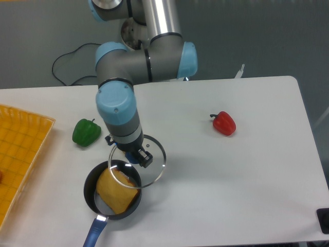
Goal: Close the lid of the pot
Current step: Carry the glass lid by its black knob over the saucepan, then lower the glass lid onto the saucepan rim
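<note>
The pot (pixel 112 189) sits on the tabletop (pixel 247 170), near its front edge, with a slab of food (pixel 117 191) inside. The lid (pixel 137 160) overlaps the pot's rear right rim. One pepper (pixel 86 132) lies behind-left of the pot, another pepper (pixel 224 123) far right, a tray (pixel 20 154) to the left.

no readable text, labels, brands or numbers anywhere, lid (pixel 152 163) lettering indistinct

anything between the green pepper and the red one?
Yes: in the camera view the gripper, holding the lid by its knob, sits between green pepper and red pepper.
</note>
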